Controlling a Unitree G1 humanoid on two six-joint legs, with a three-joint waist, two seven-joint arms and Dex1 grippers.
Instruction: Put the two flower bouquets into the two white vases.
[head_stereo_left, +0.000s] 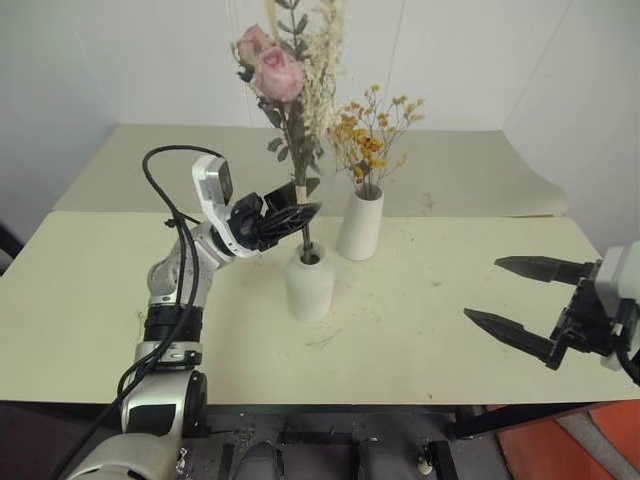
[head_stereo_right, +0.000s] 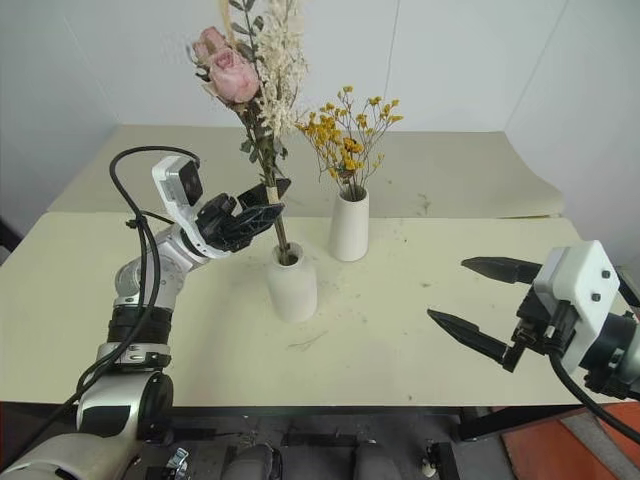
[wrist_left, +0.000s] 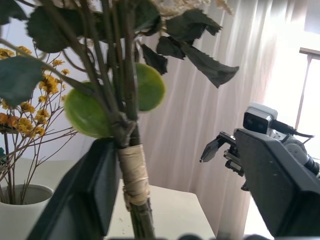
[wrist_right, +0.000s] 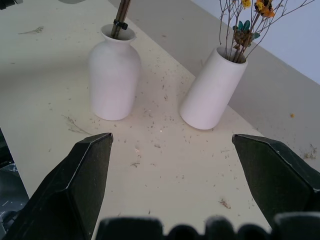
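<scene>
Both bunches are standing in their vases on the cream surface (head_stereo_left: 90, 300). The pink-and-cream bouquet (head_stereo_left: 285, 75) has its bound stems down the neck of the short bottle vase (head_stereo_left: 310, 283), and the yellow sprig (head_stereo_left: 372, 135) sits in the tall slim vase (head_stereo_left: 361, 224) just behind and beside it.

My left claw (head_stereo_left: 290, 217) is up at the taped part of the stems, just above the bottle's mouth. In my left wrist view the fingers (wrist_left: 85, 195) are spread, one of them right against the wrapped stem (wrist_left: 133, 176), the other well clear. So I read this claw as released, no squeeze on the bunch.

My right claw (head_stereo_left: 525, 300) hangs over the near right part of the surface, well apart from both vases, jaws wide and holding nothing.

The step in hand, as I judge it, is getting my left claw away without spoiling the arrangement. The bouquet is tall and top-heavy and leans a little in that narrow neck. I want to back straight out along the line my fingers point, not sideways. The finger touching the binding could drag the stems, and a green leaf (wrist_left: 150, 86) hangs close above. Slow retreat, fingers wide, watching that the bottle doesn't rock towards its tall neighbour.
</scene>
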